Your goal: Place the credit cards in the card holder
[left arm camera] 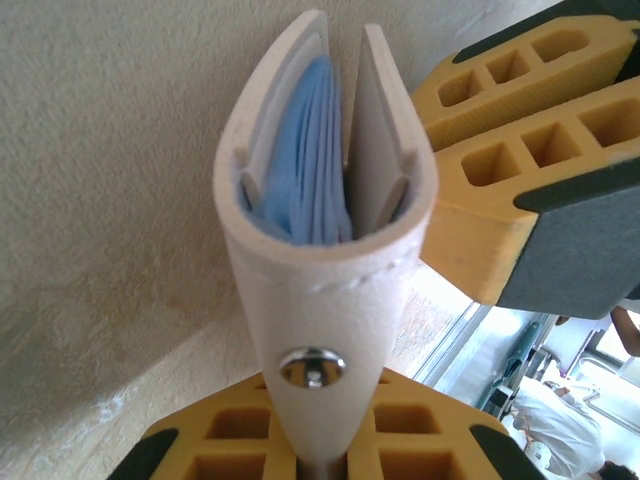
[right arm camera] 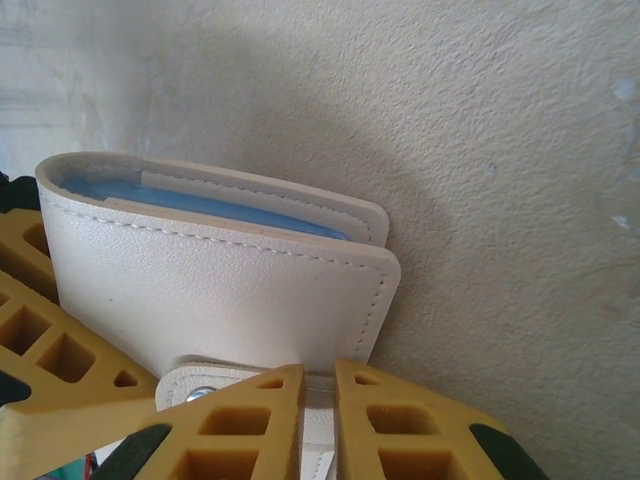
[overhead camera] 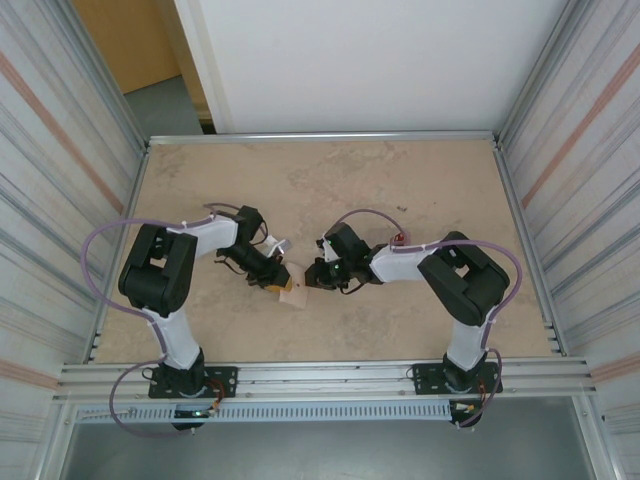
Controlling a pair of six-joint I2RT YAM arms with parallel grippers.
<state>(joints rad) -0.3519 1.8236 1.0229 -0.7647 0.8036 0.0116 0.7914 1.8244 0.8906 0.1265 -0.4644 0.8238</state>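
From above, the beige card holder hangs between both arms near the table's middle; the left wrist view shows the left gripper clamped on its spine, probably the firmest hold on something so light and pliable; the right wrist view shows the right gripper pinching its snap tab, with no writing legible.

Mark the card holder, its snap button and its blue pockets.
card holder (right arm camera: 220,290), right wrist view, outer beige cover.
snap button (left arm camera: 313,367), left wrist view, metal centre.
blue pockets (left arm camera: 312,150), left wrist view, folded edges.
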